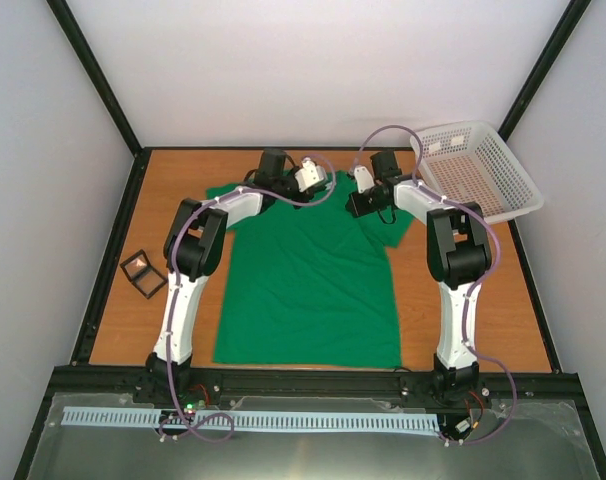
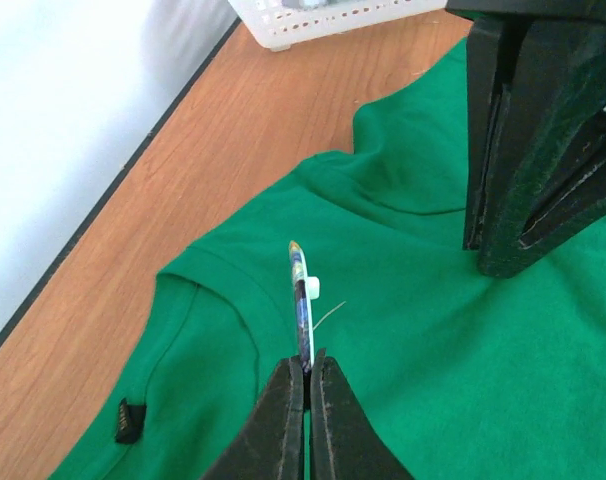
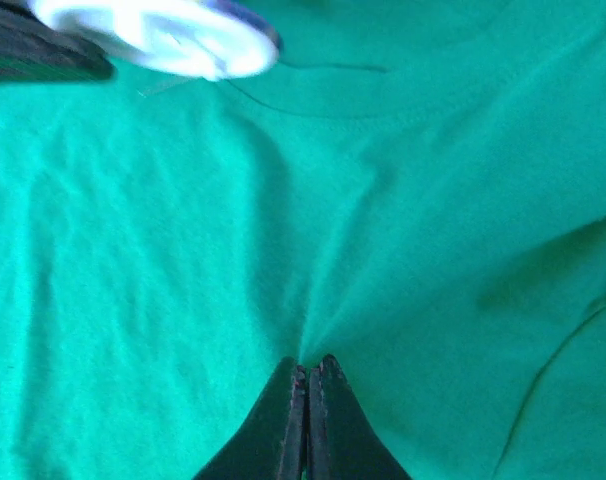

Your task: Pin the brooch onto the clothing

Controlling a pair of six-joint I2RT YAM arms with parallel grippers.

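Observation:
The green T-shirt (image 1: pixel 303 280) lies flat on the table, collar at the far side. My left gripper (image 2: pixel 308 365) is shut on the lower edge of the brooch (image 2: pixel 301 295). It holds the brooch upright and edge-on just above the shirt near the collar (image 2: pixel 383 205), with a thin pin showing beside it. My right gripper (image 3: pixel 308 368) is shut on a pinched fold of the shirt (image 3: pixel 313 250) and pulls creases toward its tips. The brooch's whitish back (image 3: pixel 173 40) shows at the upper left of the right wrist view. In the top view both grippers, left (image 1: pixel 329 184) and right (image 1: pixel 353 207), meet at the shirt's neck.
A small black square-framed case (image 1: pixel 143 273) lies on the wood left of the shirt. A white mesh basket (image 1: pixel 478 170) stands at the far right corner and shows in the left wrist view (image 2: pixel 323 18). A dark label (image 2: pixel 130 420) sits on the shirt. White walls enclose the table.

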